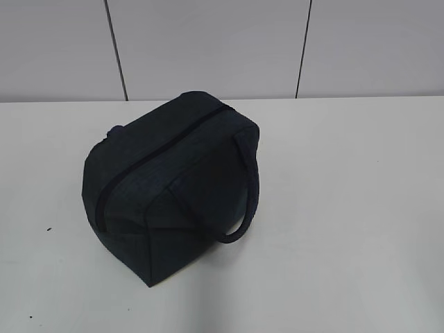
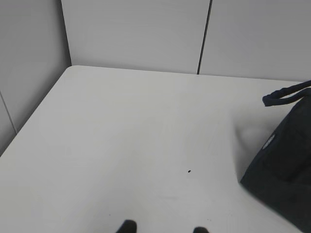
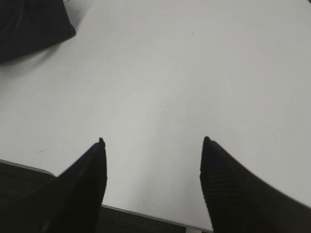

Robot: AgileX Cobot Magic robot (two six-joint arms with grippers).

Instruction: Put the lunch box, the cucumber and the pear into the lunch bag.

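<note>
Bag [image 1: 173, 187] sits on the white table [image 1: 347, 208], a bit left of centre in the ext. view, one corner pointing toward the camera. Dark navy fabric, zipper [image 1: 149, 156] running along the top from the near-left end up to the far-right end; looks zipped, no lining showing. One loop handle [image 1: 246, 194] hangs down the bag's right side, its bottom curve resting at table level. Small bit of the other handle pokes out behind the bag's left top edge.

No box, cucumber or pear visible in any view; can't tell where they are.

L wrist view: bag's side [image 2: 286, 174] at the right edge, a handle loop [image 2: 286, 94] sticking out above it. L gripper [image 2: 164, 228] shows only two dark tips at the bottom edge, apart w/ bare table between, nothing in them, well left of the bag.

R wrist view: R gripper [image 3: 153, 145] spread wide, both fingers [image 3: 82, 189] dark and empty, hovering over bare table near its front edge. Bag corner [image 3: 29, 24] at top left, well apart from the fingers.

A few dark specks on the table left of the bag.
</note>
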